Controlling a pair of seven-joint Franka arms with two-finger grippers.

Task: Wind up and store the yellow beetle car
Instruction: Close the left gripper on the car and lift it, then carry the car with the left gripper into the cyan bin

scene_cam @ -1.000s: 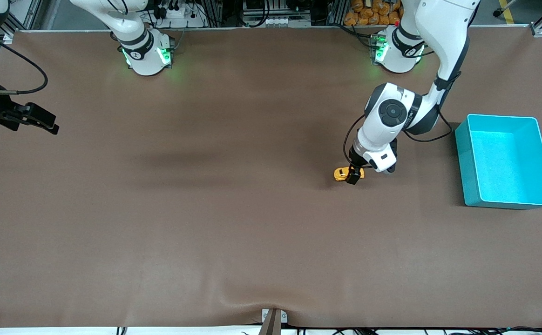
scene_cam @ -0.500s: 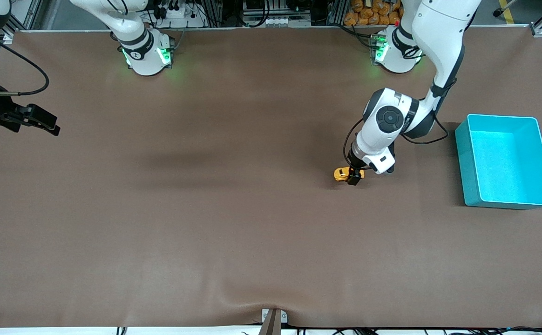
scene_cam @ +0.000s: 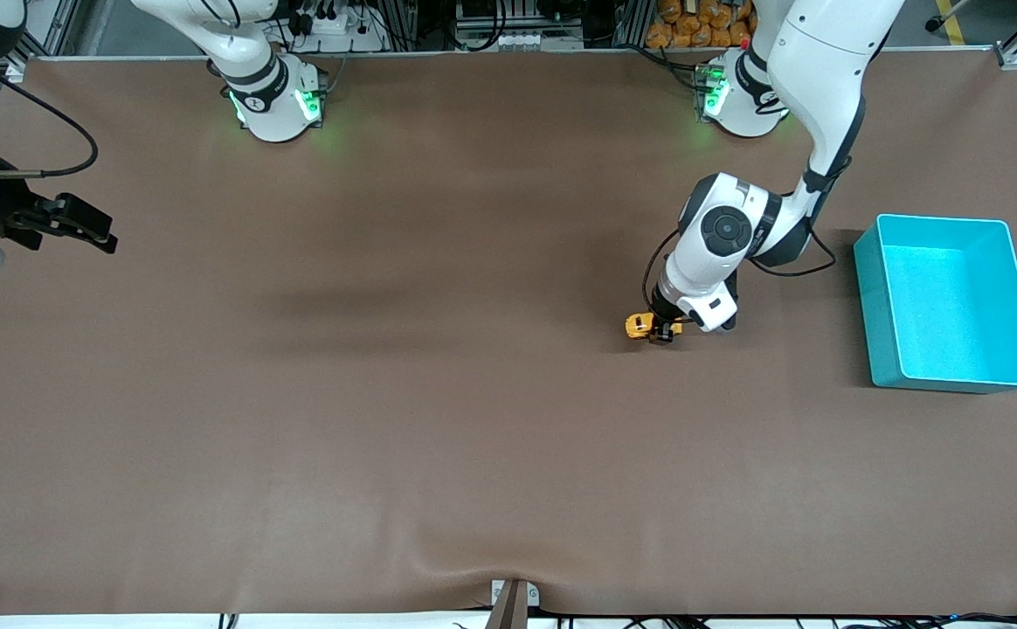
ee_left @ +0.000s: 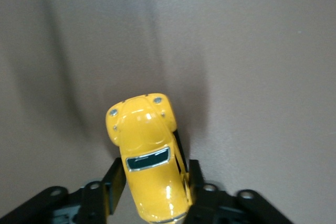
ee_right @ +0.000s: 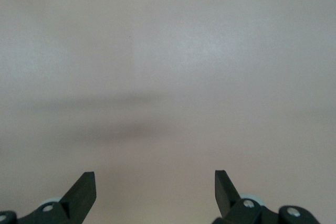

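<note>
The yellow beetle car [scene_cam: 639, 325] stands on the brown table, between the table's middle and the teal bin [scene_cam: 877, 332]. My left gripper [scene_cam: 662, 331] is down at the table with a black finger on each side of the car's rear. In the left wrist view the car [ee_left: 142, 129] points away from the camera, and my left gripper [ee_left: 155, 170] has both fingers against its sides. My right gripper [scene_cam: 80, 229] waits open and empty above the right arm's end of the table. In the right wrist view my right gripper [ee_right: 155, 183] shows only bare table between its fingers.
The teal bin stands open and empty at the left arm's end of the table, beside the car. A small bracket [scene_cam: 513, 598] sits at the table edge nearest the front camera. The brown cover has a slight wrinkle there.
My left arm has come down a little, so the gripper sits lower around the car. The car has barely shifted. The right arm has hardly moved.
</note>
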